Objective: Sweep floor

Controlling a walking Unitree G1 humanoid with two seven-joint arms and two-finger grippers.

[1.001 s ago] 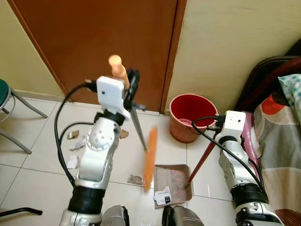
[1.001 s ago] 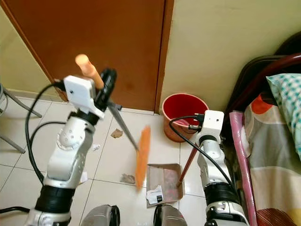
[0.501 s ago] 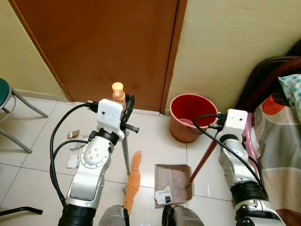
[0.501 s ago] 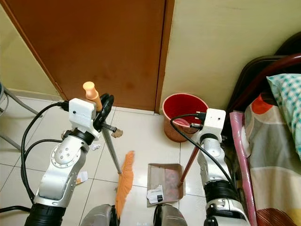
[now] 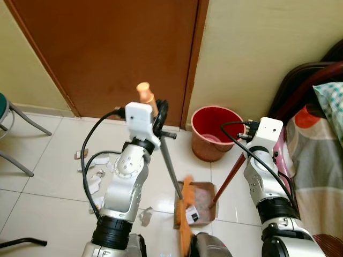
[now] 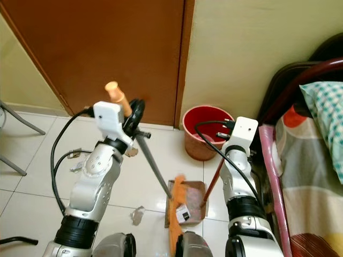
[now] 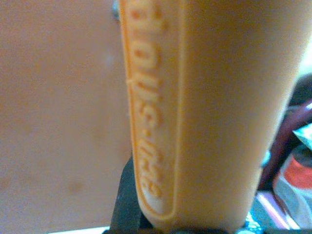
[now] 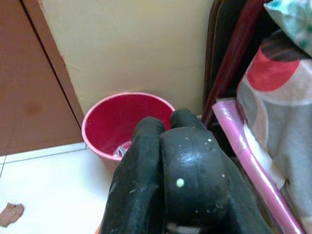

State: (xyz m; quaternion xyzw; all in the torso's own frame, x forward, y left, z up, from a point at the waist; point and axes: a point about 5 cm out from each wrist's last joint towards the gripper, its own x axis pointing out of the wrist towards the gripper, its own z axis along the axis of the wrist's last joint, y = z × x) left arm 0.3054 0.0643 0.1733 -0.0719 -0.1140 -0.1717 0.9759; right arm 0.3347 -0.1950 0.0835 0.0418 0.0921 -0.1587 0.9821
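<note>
My left gripper (image 5: 160, 113) is shut on the broom, just below its orange handle top (image 5: 143, 91); in the left wrist view that handle (image 7: 214, 112) is pressed close to the lens. The grey shaft (image 5: 170, 166) slants down to the orange bristles (image 5: 185, 214), which lie against the left edge of the brown dustpan (image 5: 203, 195). A white card (image 5: 192, 215) lies in the pan. My right gripper (image 8: 163, 170) is shut on the dustpan's red handle (image 5: 227, 178). Paper scraps (image 5: 96, 176) lie to the left, and one scrap (image 5: 144, 216) lies beside the broom.
A red bucket (image 5: 213, 131) stands against the wall by the brown door (image 5: 118, 48). A bed with a patterned cover (image 5: 321, 160) runs close along my right side. A stool leg (image 5: 24, 115) stands far left, and a black bar (image 5: 21, 243) lies at the lower left.
The broom has swung right: its bristles, left of the pan half a second ago, now rest at the pan's left edge. The view has shifted slightly. The right arm holds still.
</note>
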